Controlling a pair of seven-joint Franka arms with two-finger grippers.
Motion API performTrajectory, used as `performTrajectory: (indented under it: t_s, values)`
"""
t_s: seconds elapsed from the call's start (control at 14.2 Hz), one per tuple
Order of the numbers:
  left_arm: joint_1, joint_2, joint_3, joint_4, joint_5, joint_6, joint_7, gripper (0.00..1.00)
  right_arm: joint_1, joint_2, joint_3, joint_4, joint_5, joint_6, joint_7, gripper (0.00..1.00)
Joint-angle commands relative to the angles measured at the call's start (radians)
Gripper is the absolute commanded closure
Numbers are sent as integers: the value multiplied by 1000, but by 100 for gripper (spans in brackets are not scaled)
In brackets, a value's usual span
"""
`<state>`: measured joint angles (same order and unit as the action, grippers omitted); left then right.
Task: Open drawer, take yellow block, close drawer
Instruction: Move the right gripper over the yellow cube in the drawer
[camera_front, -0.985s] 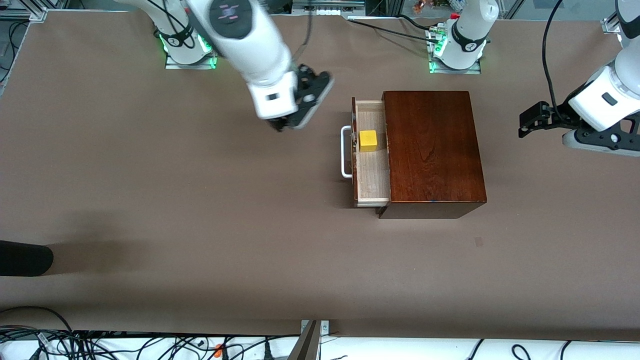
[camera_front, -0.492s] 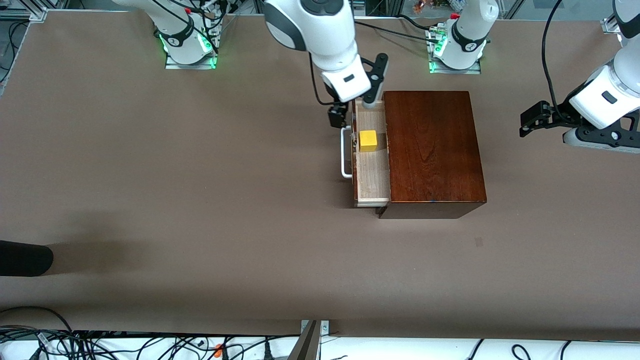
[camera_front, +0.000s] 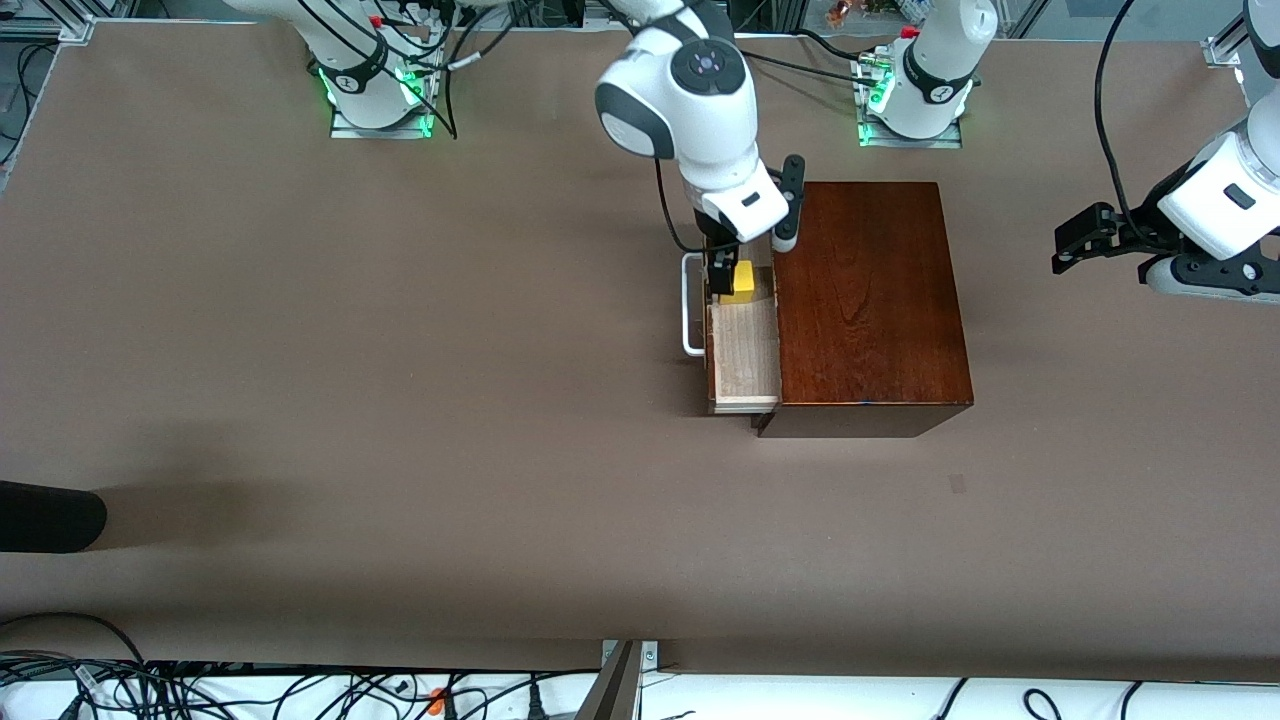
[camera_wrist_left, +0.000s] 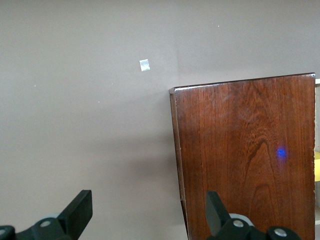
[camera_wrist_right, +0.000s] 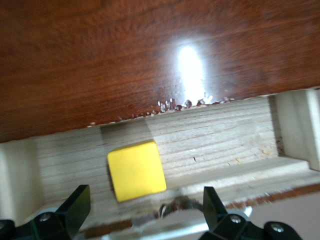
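1. The drawer (camera_front: 744, 340) stands pulled out of the wooden box (camera_front: 865, 300), its pale interior exposed so the yellow block (camera_front: 741, 281) can be reached from above.
2. The yellow block sits in the drawer, close to the box's front edge, untouched.
3. The right claw (camera_front: 745, 255) hangs over the block with its fingers apart, likely lining up to straddle it.
4. The left claw (camera_front: 1075, 240) waits off the box toward the left arm's end of the surface (camera_front: 400, 400), fingers apart, holding nothing.
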<state>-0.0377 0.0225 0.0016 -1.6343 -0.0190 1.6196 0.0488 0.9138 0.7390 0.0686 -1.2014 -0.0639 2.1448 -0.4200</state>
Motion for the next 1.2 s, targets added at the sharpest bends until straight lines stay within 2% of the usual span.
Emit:
performTrajectory:
  t_s: [0.0,0.98,1.13]
  values:
    - [5,-22,-3,-13,-16,-10,23,0,16,40,-10,48,-17,-6,-32,0]
    - [4,-21,-8,-12,-18,-9,14,0,28,94,-16,49,-60,55,-80,0]
    - [4,-21,-9,-12,-18,-9,14,0,31,99,-16,49,-68,66,-86,7]
